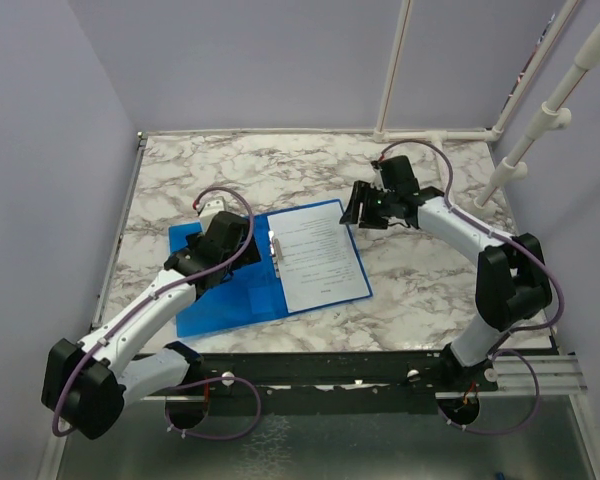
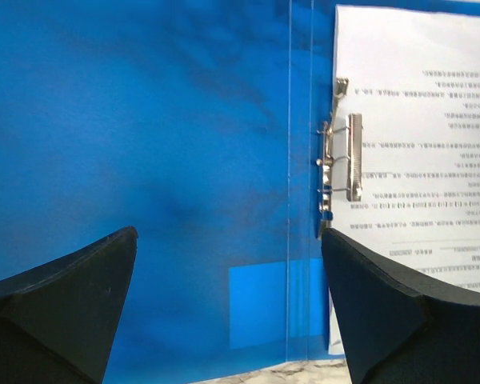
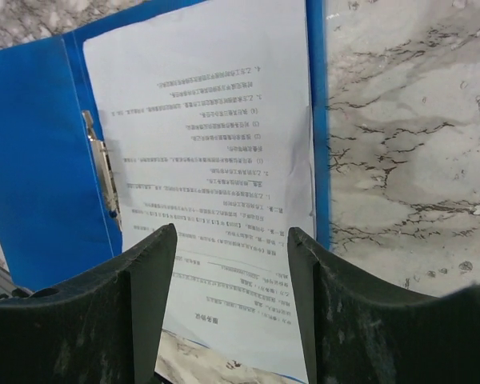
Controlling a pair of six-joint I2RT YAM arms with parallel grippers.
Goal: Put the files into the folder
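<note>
**Both my grippers open above the spread folder**

The folder [image 1: 215,305] lies open and flat on the marble table [image 1: 430,290], its two blue halves spread side by side. The files [image 1: 320,260] lie on its right half, printed side up, their left edge along the spine. A strip of blue shows past them on the right.

My left gripper [image 2: 228,232] hangs over the folder's left half, which is bare. Its jaws stand wide apart with nothing between them, and through the gap I see only glossy blue plastic. To the right of that gap the metal clip [image 2: 354,156] sits at the spine, lying over the left margin of the sheets. A paler blue rectangle [image 2: 260,308] shows low on the cover near the spine (I cannot tell what it is).

My right gripper [image 3: 230,232] is at the far right corner of the folder, looking back along the length of the page. Its jaws are parted too, less widely than the left ones, and they grip nothing. The top sheet lies below the gap between them, and the fingers [image 3: 148,280] do not touch the paper. From this side the clip is on the left, and bare marble runs along the right of the folder.

How many sheets lie in the stack I cannot make out.
</note>
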